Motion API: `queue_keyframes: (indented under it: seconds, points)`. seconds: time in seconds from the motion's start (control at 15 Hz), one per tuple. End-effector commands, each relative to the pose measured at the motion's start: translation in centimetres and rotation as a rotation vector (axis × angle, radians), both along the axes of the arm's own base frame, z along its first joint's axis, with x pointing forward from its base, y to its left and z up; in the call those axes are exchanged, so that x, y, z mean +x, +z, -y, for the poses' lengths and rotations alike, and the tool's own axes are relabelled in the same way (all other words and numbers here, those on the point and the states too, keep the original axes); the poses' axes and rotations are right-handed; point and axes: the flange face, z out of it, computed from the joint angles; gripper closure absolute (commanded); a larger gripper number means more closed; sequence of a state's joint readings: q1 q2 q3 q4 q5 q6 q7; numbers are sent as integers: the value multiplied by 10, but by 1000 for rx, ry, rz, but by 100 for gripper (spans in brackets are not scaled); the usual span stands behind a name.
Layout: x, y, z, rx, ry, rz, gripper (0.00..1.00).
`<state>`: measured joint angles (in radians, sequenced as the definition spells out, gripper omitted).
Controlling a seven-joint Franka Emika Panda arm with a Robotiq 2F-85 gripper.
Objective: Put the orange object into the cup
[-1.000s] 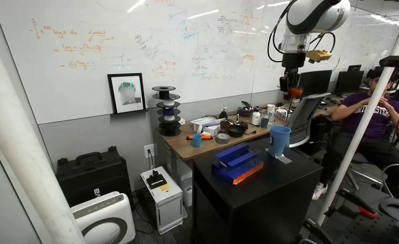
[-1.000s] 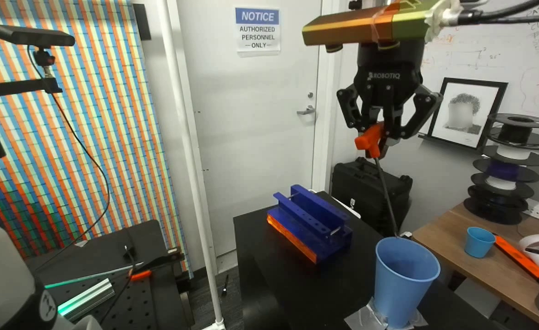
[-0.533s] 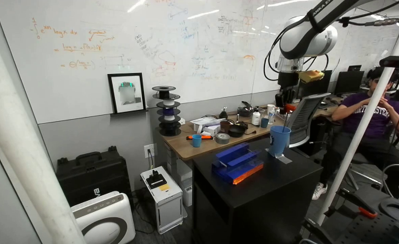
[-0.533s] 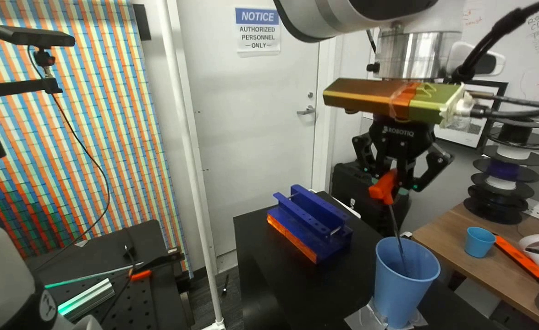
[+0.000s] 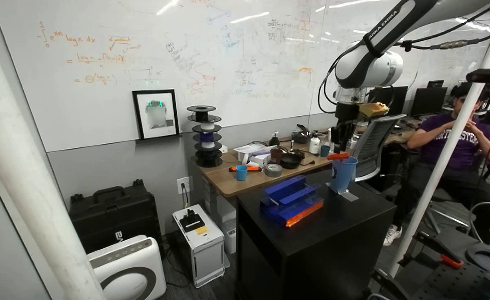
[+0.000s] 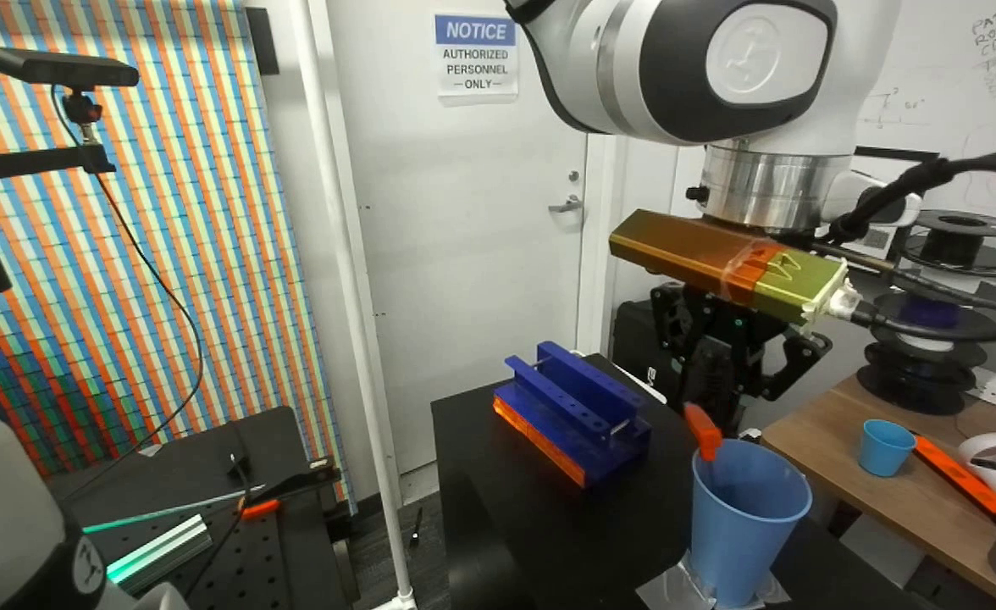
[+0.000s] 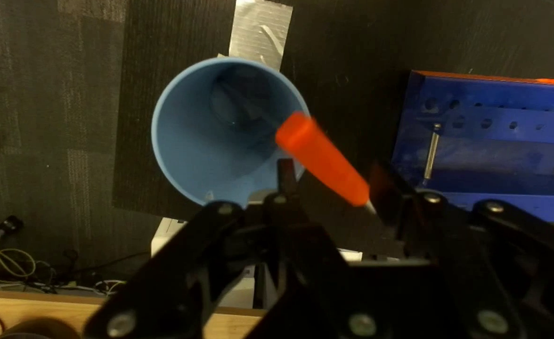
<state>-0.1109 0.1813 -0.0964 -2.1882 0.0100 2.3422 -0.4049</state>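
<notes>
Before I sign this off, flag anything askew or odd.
The orange object looks askew: tilted and jutting out past the rim of the cup, not fully inside. Slightly blurred in the wrist view, it may be settling.

There is one tall blue cup (image 6: 745,551), one blue rack (image 6: 578,413), one framed picture (image 5: 156,114), one person (image 5: 479,144).

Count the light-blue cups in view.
2: the tall cup standing on the black cabinet, and the small cup on the wooden desk. Others may be hidden.
</notes>
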Motion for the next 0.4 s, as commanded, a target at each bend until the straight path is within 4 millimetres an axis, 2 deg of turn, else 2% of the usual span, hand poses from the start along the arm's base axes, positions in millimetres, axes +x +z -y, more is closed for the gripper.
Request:
queue_keyframes:
  seconds: [0.0, 0.2, 0.33]
  points:
    - [-14, 46, -6, 23, 38, 61, 23]
    - [-41, 84, -17, 32, 105, 105, 1]
    - [-65, 101, -25, 31, 143, 156, 0]
